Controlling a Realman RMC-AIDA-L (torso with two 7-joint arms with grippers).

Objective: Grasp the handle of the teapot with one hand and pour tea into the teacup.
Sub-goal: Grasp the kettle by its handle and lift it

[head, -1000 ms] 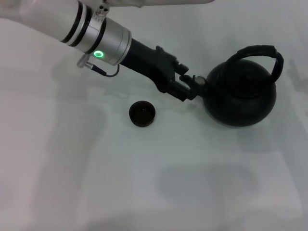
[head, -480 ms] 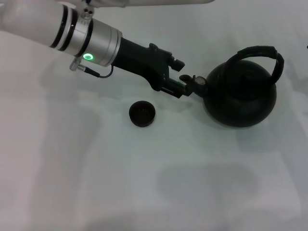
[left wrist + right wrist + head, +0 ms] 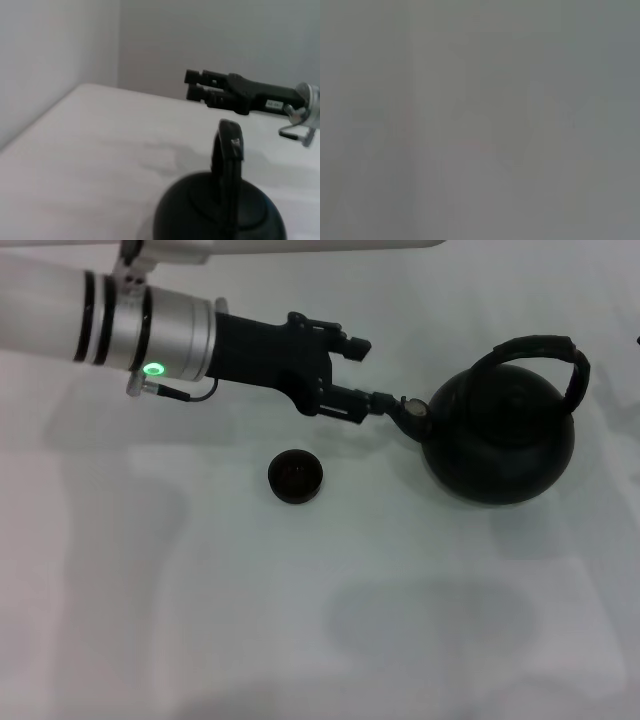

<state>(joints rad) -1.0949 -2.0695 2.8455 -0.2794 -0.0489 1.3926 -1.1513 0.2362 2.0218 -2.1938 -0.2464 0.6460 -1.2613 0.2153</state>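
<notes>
The matte black teapot (image 3: 500, 445) stands at the right of the head view, its ribbed handle (image 3: 530, 343) arched upright over it. Its spout (image 3: 410, 412) points left. My left gripper (image 3: 372, 372) is open and level just left of the spout. The lower finger (image 3: 370, 397) reaches almost to the spout; contact cannot be told. The small black teacup (image 3: 295, 477) sits on the table left of the teapot, below my left arm, its inside dark. In the left wrist view the teapot (image 3: 220, 212) and handle (image 3: 227, 150) are close, and beyond them my right gripper (image 3: 189, 84) hangs open above the table.
The white table (image 3: 300, 620) stretches wide in front of the teacup and teapot. A small dark shape (image 3: 637, 338) pokes in at the right edge of the head view. Walls (image 3: 60, 60) bound the table's far corner. The right wrist view is plain grey.
My left arm has swung back to the left and levelled out, its upper finger lifting away from the spout. Teapot and teacup have stayed put.
</notes>
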